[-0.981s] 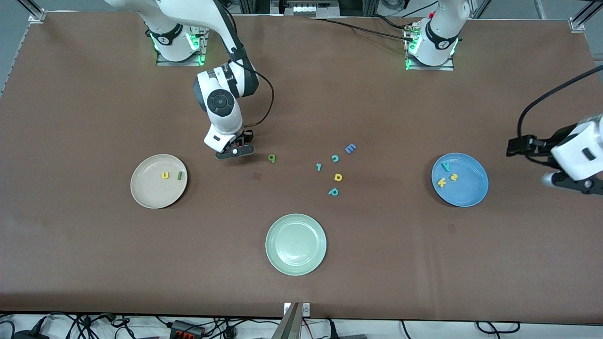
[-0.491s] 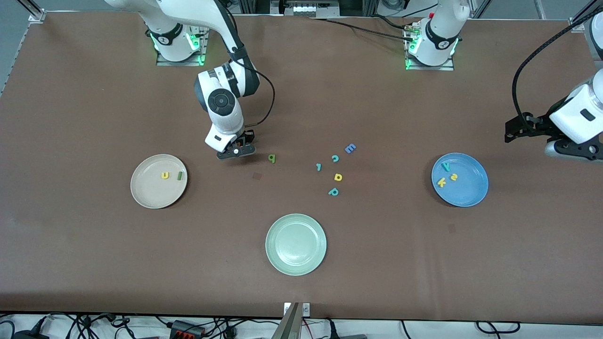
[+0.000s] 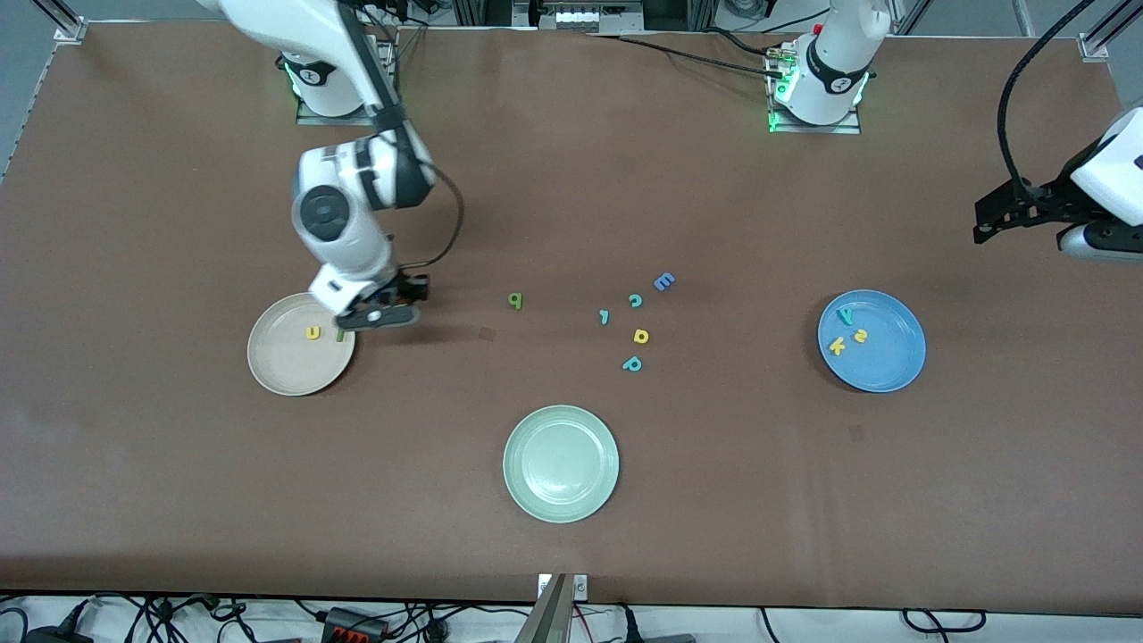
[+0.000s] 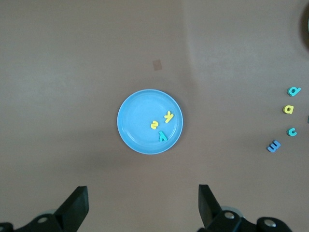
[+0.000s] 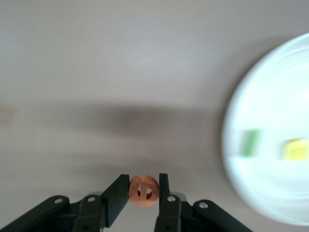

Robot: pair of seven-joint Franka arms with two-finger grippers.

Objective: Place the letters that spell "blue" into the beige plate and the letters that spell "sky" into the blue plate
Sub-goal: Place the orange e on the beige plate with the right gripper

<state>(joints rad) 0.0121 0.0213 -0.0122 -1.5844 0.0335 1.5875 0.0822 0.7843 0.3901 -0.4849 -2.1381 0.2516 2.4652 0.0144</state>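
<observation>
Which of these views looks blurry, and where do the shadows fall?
Right wrist view: the beige plate is smeared and washed out, while the orange e between the right pincer fingers is sharp, a broad shadow on the table above it. Left wrist view: sharp, blue plate evenly lit. Front view: crisp, soft shadow beside the right pincer.

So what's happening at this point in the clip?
The right gripper holds the orange e between its fingers at the edge of the beige plate, where the yellow u and green l lie. The light green b is on the table. The left gripper waits open; s, k, y fill the blue plate.
</observation>
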